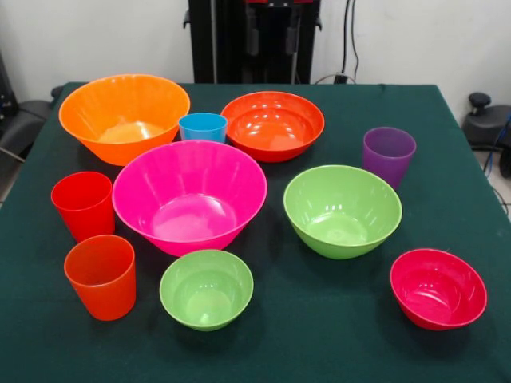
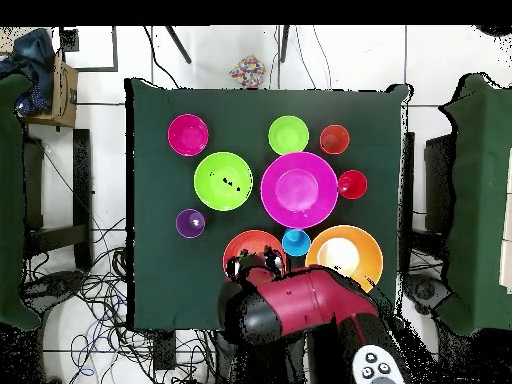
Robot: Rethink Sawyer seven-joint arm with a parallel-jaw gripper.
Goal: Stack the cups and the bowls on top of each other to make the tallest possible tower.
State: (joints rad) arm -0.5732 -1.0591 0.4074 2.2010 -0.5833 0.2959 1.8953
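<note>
All cups and bowls stand upright and apart on the green cloth; no tower shows. At the back are the large orange bowl (image 1: 124, 116), blue cup (image 1: 203, 126) and shallow red-orange bowl (image 1: 272, 124). The large pink bowl (image 1: 189, 195) sits mid-table, with the medium green bowl (image 1: 342, 209) and purple cup (image 1: 389, 153) to its right. The red cup (image 1: 83, 204) and orange cup (image 1: 101, 275) stand at the left. The small green bowl (image 1: 206, 287) and crimson bowl (image 1: 437, 287) are in front. In the overhead view my gripper (image 2: 252, 266) hangs at the red-orange bowl's (image 2: 250, 246) edge nearest the robot's base.
The table (image 1: 335, 343) is covered in dark green cloth. My red and black arm (image 2: 300, 305) reaches over the table edge on the base's side. Other green-covered tables stand at both sides, and cables (image 2: 100, 320) lie on the floor.
</note>
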